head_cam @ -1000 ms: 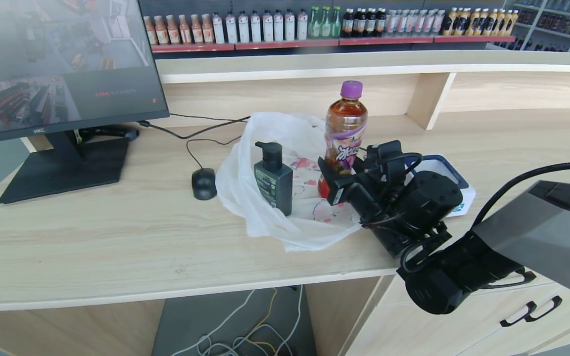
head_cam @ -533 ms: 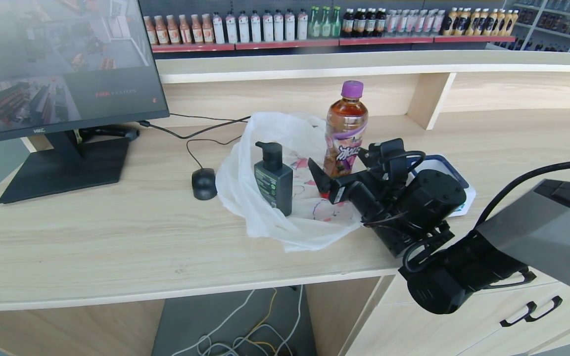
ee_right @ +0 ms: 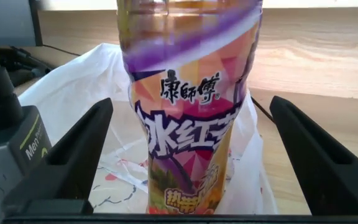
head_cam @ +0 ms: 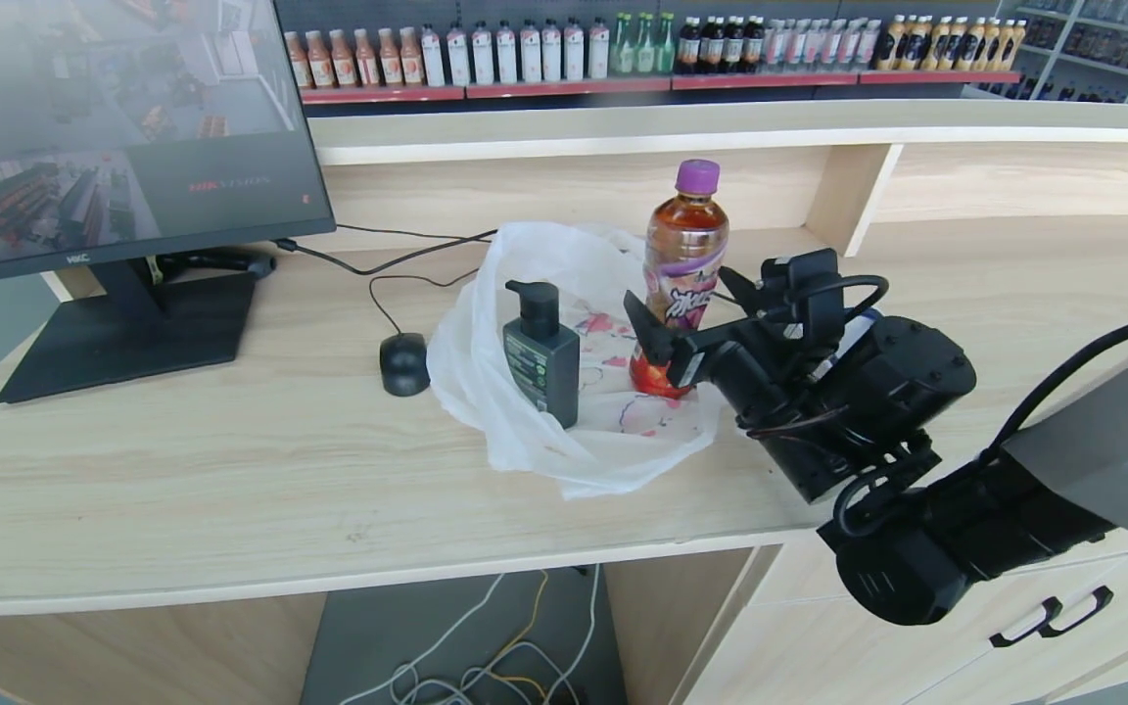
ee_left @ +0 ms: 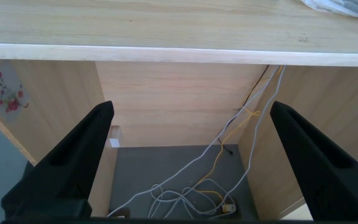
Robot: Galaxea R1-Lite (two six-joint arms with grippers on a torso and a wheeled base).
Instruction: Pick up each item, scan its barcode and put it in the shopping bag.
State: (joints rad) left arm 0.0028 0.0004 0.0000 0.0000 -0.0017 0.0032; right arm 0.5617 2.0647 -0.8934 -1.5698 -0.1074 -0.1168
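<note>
The bottle (head_cam: 683, 264) stands upright on the bag (head_cam: 564, 431), which lies spread out on the tabletop (head_cam: 231, 460). It has a purple cap and a purple label, and it holds a brown drink. The right end effector (head_cam: 679, 294) is open, with 1 finger on each side of the bottle. In the right wrist view there is a gap between the bottle (ee_right: 188, 112) and each finger (ee_right: 73, 155), so the right end effector (ee_right: 191, 106) does not grip it.

A dark pump bottle (head_cam: 540, 352) also stands on the bag, just beside the bottle on the robot's left. A mouse (head_cam: 403, 363) lies near the bag, and a monitor (head_cam: 114, 127) is further to the left.

The left end effector (ee_left: 188, 112) is open and holds nothing. It is low, in front of the tabletop edge (ee_left: 166, 53), with cables (ee_left: 191, 180) on the floor beyond it.
</note>
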